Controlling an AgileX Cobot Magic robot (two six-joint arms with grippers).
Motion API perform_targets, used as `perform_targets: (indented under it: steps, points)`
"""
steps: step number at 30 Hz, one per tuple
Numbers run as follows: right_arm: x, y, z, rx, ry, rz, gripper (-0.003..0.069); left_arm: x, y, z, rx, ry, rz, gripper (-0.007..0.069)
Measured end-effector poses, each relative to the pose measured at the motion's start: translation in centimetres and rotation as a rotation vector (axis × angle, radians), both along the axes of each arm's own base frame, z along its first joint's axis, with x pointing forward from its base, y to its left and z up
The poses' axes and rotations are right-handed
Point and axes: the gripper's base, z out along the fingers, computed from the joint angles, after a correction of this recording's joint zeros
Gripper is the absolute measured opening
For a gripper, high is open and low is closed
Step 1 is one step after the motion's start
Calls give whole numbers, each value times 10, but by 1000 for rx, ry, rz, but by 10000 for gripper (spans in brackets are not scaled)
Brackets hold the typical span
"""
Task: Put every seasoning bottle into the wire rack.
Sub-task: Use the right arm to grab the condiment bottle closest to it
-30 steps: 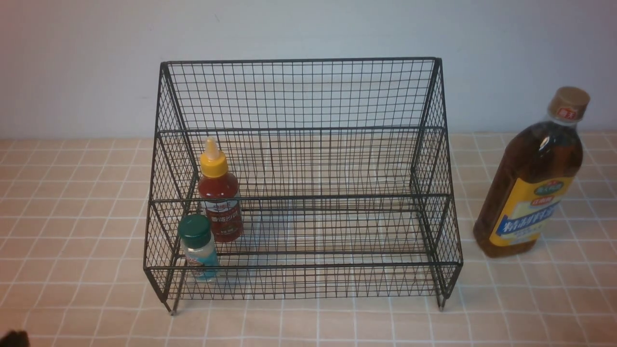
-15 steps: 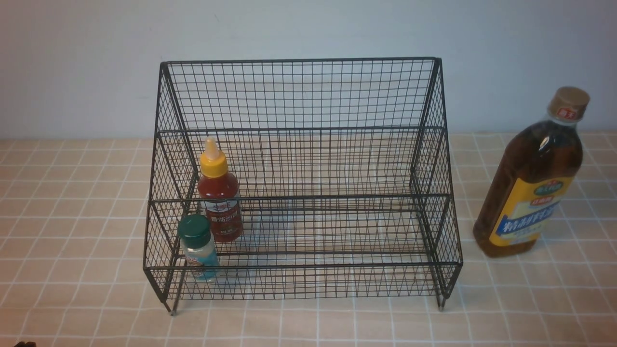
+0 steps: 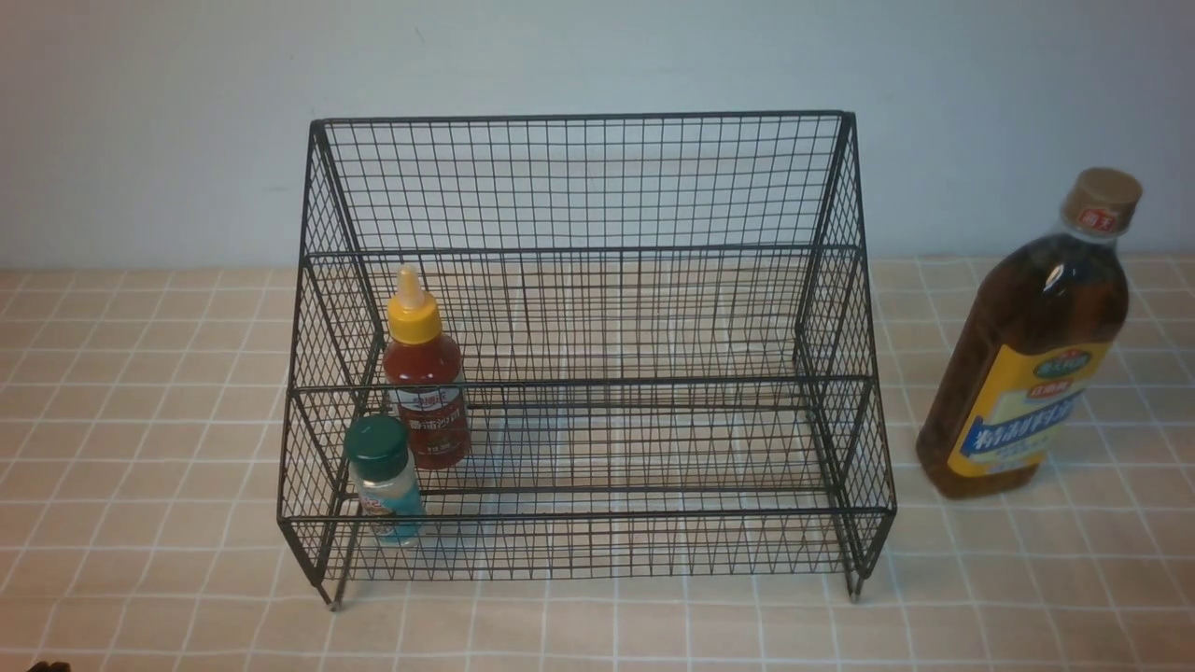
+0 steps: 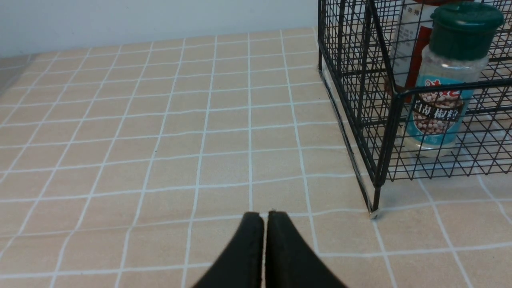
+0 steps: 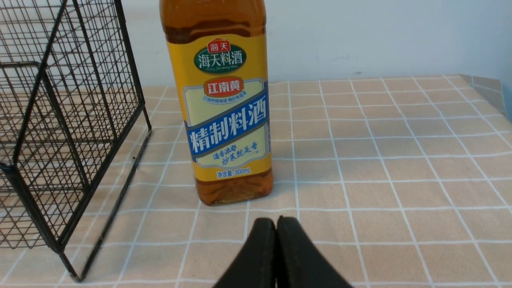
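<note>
The black wire rack (image 3: 583,252) stands mid-table. Inside it at the left, the red sauce bottle (image 3: 425,383) with a yellow nozzle stands on the middle tier. In front of it, on the lowest tier, is the small clear shaker (image 3: 385,481) with a green cap, also seen in the left wrist view as shaker (image 4: 448,80) behind rack wire (image 4: 384,132). The tall amber bottle (image 3: 1032,345) stands on the table right of the rack. My left gripper (image 4: 264,214) is shut and empty, left of the rack's corner. My right gripper (image 5: 276,220) is shut and empty, just short of the amber bottle (image 5: 226,108).
The table is covered by a beige tiled cloth (image 3: 140,420). A pale wall (image 3: 597,56) rises close behind the rack. The cloth's right edge (image 5: 490,90) shows in the right wrist view. The rack's short legs (image 3: 333,605) rest on the cloth.
A dark tip at the front view's lower left corner has drawn back almost out of frame. The bottles and the rack have not moved.
</note>
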Motion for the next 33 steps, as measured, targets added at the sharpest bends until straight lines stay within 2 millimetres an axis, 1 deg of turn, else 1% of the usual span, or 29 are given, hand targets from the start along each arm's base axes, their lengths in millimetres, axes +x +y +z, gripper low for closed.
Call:
perform_targets:
  steps: [5,9,11,12,14,16,21,25,27,29,31,32,33]
  points:
    - [0,0,0,-3,-6,-1,-10,0,0,0,-2,0,1,-7]
    - [2,0,8,51,-116,-6,-10,0,0,0,-3,1,1,-7]
    - [2,-1,21,162,-258,-21,-10,0,0,0,-3,2,1,-7]
    - [2,-1,23,184,-279,-24,-10,0,0,0,-3,2,1,-7]
    - [1,-3,31,302,-377,-42,-10,0,0,0,-4,2,1,-7]
    - [1,-4,34,339,-415,-50,-10,0,0,0,-4,2,1,-7]
    - [0,-5,36,332,-435,-54,-10,0,0,0,-4,2,1,-7]
    - [-3,-8,46,327,-548,-71,-9,0,0,0,-4,2,1,-7]
    - [-6,-9,58,326,-616,-72,-9,0,0,0,-5,3,1,-7]
    - [-8,-8,77,307,-637,-58,-7,0,0,0,-5,3,1,-7]
    - [-5,-6,102,256,-612,-40,-2,0,0,0,-5,3,1,-7]
    - [0,-4,114,205,-573,-30,1,0,0,0,-5,4,1,-7]
    - [5,-3,122,182,-538,-26,4,0,0,0,-5,4,1,-7]
